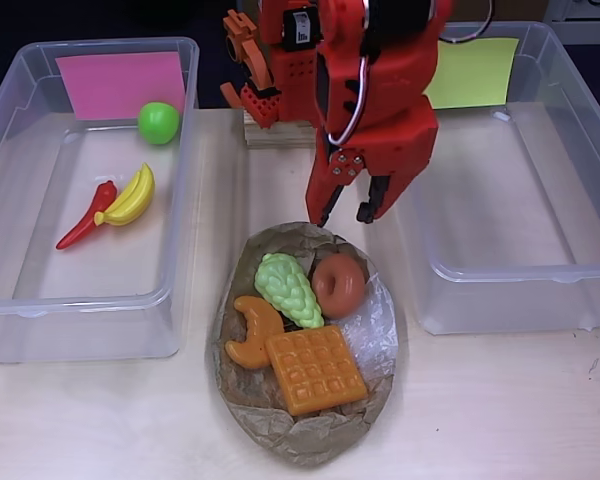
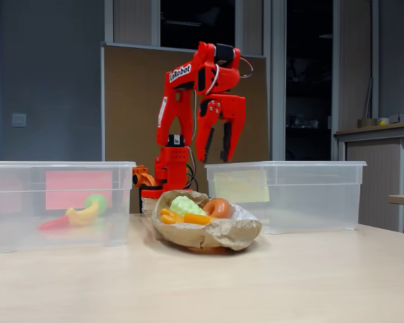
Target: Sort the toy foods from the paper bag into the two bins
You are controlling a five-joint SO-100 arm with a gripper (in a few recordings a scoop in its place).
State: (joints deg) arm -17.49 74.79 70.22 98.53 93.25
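Left bin (image 1: 20, 300), pink note: apple (image 1: 158, 122), chili (image 1: 85, 215), bananas (image 1: 130, 196) already in; on the bag (image 1: 310, 440), croissant (image 1: 252, 330), grapes (image 1: 288, 288), waffle (image 1: 315, 368), donut (image 1: 340, 283); gripper (image 1: 346, 214) above the donut, open and empty; right bin (image 1: 510, 290) bare. Likely light, hard, slick plastic; best pinched across the donut's ring.

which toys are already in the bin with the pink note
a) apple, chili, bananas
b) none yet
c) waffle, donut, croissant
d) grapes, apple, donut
a: in the overhead view the bin with the pink note holds the green apple, the red chili and the yellow bananas, while the grapes, donut, croissant and waffle still lie on the paper bag.
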